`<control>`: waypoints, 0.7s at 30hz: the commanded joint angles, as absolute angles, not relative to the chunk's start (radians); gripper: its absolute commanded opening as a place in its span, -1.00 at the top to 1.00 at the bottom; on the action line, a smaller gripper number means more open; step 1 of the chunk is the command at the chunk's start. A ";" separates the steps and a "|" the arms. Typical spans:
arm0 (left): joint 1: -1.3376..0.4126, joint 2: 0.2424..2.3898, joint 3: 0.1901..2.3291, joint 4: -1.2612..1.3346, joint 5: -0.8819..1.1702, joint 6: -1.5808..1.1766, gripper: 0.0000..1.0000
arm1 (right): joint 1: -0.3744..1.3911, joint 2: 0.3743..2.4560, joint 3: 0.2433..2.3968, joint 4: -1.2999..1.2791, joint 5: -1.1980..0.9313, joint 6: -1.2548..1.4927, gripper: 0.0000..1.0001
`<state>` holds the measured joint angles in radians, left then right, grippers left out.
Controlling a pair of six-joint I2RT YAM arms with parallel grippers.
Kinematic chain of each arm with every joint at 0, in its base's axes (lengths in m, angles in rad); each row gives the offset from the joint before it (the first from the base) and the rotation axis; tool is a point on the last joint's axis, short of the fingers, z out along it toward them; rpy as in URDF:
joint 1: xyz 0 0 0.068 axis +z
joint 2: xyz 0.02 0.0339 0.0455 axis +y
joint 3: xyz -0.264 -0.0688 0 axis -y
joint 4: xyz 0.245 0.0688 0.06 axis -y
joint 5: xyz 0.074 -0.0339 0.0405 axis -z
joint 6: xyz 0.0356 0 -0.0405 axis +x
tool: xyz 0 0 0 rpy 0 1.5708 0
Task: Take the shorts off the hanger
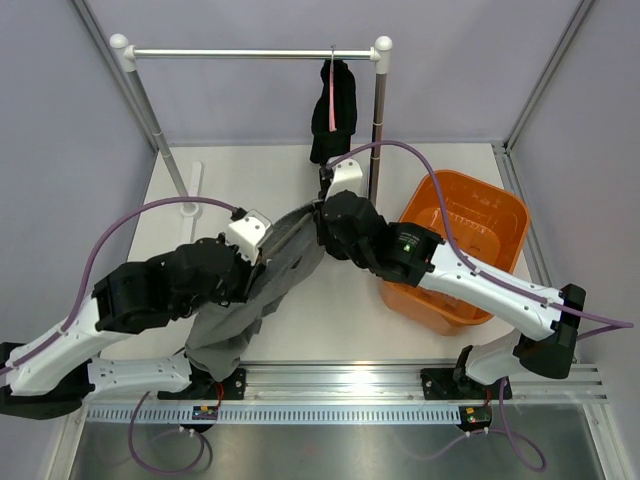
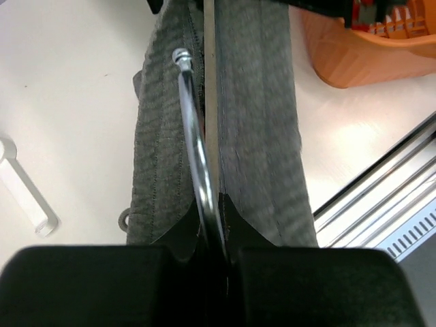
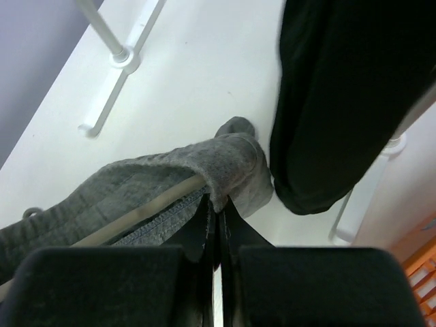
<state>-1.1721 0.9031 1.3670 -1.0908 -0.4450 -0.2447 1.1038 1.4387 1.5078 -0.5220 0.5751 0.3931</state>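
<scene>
White desk (image 1: 250, 170) below — left fingers (image 2: 88, 286) pinch the hanger hook (image 2: 193, 143), right fingers (image 3: 102, 286) pinch the grey shorts (image 3: 136, 184) at one corner.

White table (image 1: 250, 170) with 1 orange basket (image 1: 470, 215), a rack's feet (image 1: 190, 190), perhaps the grey shorts' (image 1: 235, 335) hem.

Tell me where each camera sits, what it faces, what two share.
Top external: above and behind, looking down on the table; left arm and right arm show.
Left wrist: behind the left tool, shut on the hanger hook, facing along the grey shorts.
Right wrist: behind the right tool, shut on the shorts' end, facing the black garment.
Shared: both wrist views show the grey shorts.
</scene>
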 commanded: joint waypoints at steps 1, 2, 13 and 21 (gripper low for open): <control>-1.180 0.833 1.364 -1.071 -0.364 -0.233 1.00 | 1.020 1.439 1.539 -0.540 0.669 0.382 1.00; -1.181 0.809 1.364 -1.066 -0.353 -0.229 1.00 | 1.008 1.434 1.531 -0.537 0.667 0.383 1.00; -1.180 0.716 1.377 -0.974 -0.282 -0.190 1.00 | 0.937 1.414 1.468 -0.511 0.598 0.394 1.00; -1.181 0.687 1.307 -0.697 -0.377 -0.212 1.00 | 1.084 1.449 1.509 -0.566 0.528 0.425 1.00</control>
<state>-1.1713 0.7361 1.3266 -0.9047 -0.3958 -0.2073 1.0203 1.4296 1.4673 -0.5251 0.4374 0.4282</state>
